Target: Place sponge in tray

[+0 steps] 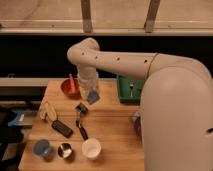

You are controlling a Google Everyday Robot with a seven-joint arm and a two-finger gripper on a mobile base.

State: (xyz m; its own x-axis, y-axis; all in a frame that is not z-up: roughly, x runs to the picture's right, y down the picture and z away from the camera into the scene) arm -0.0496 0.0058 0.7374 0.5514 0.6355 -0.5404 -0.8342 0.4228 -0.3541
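The sponge (93, 96), a small light-blue block, hangs tilted at the tip of my gripper (90, 92), well above the wooden table. The gripper points down from the white arm and is shut on the sponge. The green tray (123, 91) stands at the table's back right, to the right of the gripper; the big white arm covers its right part. A small utensil lies inside the tray.
A red bowl (69, 88) sits just left of the gripper. On the table (112, 130) lie a banana (47, 111), a flat black device (62, 128), a dark utensil (81, 122), a blue cup (41, 147), a metal cup (64, 150) and a white cup (91, 148).
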